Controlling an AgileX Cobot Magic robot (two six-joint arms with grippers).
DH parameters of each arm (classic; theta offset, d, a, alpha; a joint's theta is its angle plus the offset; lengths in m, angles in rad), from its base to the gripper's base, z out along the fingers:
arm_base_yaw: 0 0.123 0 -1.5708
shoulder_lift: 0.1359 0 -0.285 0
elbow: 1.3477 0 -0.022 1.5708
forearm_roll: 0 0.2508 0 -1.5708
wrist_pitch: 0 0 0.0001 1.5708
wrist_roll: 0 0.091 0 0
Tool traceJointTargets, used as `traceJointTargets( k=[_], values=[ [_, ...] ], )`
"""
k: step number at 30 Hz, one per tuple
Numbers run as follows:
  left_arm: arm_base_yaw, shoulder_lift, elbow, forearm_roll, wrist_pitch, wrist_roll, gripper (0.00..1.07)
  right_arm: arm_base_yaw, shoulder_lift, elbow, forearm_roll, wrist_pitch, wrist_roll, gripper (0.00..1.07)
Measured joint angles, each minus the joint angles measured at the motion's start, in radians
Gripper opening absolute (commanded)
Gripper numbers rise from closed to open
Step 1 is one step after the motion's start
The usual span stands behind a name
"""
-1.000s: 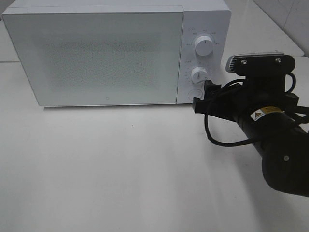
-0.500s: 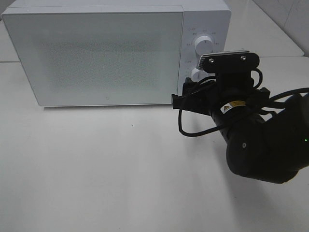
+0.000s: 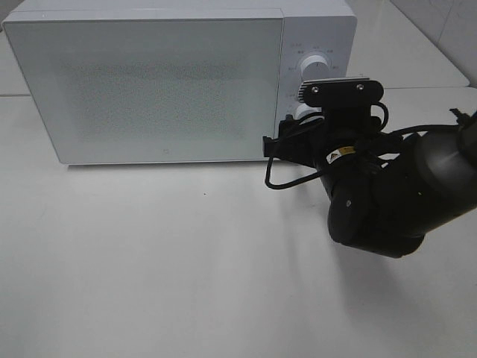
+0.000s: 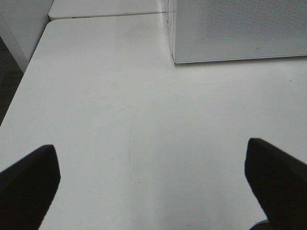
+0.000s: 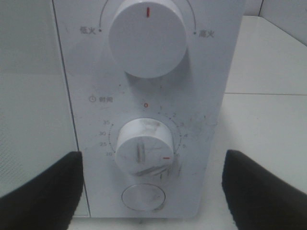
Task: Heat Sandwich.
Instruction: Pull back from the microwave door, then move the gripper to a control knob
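Facing the control panel of the white microwave (image 3: pixel 328 22) with the right gripper (image 5: pixel 151 165), jaws spread wide and holding nothing, one to each side of the timer knob (image 5: pixel 145 146) and clear of it. Finds no sandwich in any view: not on the table (image 3: pixel 186 268), not in either gripper. Judged to lie inside, behind the closed white door (image 3: pixel 149 89), hence leftward of the right gripper and deeper in, though cannot tell for sure, nor tell its long axis. Turns, then, on the knob rather than the food: sits straight ahead of the right gripper, centred between the jaws, below the power knob (image 5: pixel 147 38) and above the round button (image 5: pixel 142 196), with its red mark turned off the orange zero toward the right side of the dial. Reads as the timer step, the dial seemingly set already. Keeps the left gripper (image 4: pixel 153 187) well apart, jaws at full spread and empty over the table, short of the oven's front left corner; makes the right arm plainly the nearer one. Gives the dial marks and the gaps beside the knob only from the right wrist; hides most of that behind the arm's black bulk in the high view, which alone shows the whole shut door.
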Motion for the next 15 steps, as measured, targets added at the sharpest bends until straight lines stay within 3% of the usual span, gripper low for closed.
traceJointTargets(
  k=[15],
  values=[
    [0.0,0.0,0.0,0.0,0.0,0.0,1.01,-0.056,0.088,-0.116,-0.036,0.032,0.003,0.76]
  ],
)
